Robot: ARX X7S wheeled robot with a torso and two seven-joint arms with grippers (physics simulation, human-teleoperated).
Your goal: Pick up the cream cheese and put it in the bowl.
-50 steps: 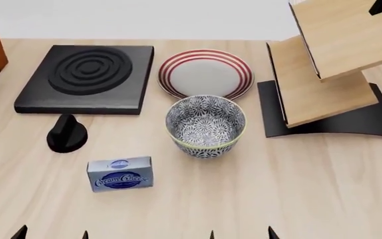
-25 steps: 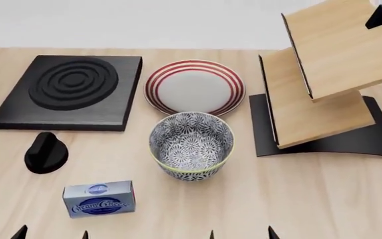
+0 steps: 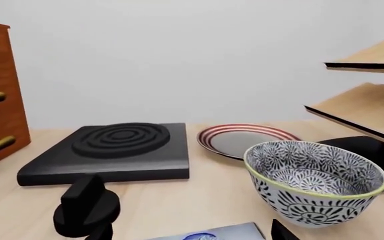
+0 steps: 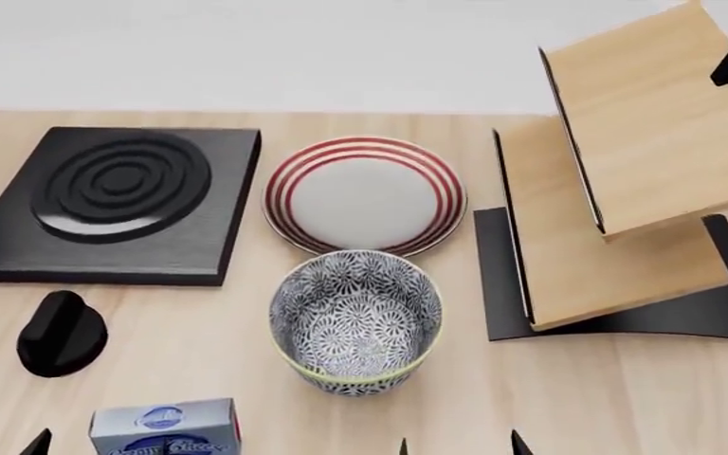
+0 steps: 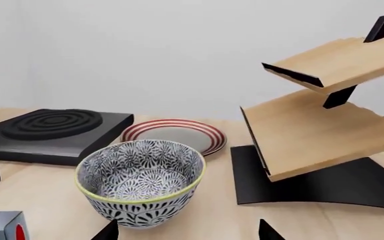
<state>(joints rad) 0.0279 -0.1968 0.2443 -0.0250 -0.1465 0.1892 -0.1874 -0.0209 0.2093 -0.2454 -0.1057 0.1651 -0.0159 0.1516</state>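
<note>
Since a moment ago your view slid forward, leaving the cream cheese (image 4: 164, 428) just ahead of your left gripper (image 4: 99, 443), fingers apart, for an easy grab.

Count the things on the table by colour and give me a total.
Black: 2, burner block, knob
Blue-patterned: 1, bowl
Red-ringed white: 1, plate
Silver-grey: 1, cream cheese
Wood and black: 1, tiered shelf
Total: 6

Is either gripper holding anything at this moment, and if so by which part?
Nothing is held. Only the fingertips of both grippers show, spread apart with nothing between them. The cream cheese lies untouched on the table, beside the bowl.
</note>
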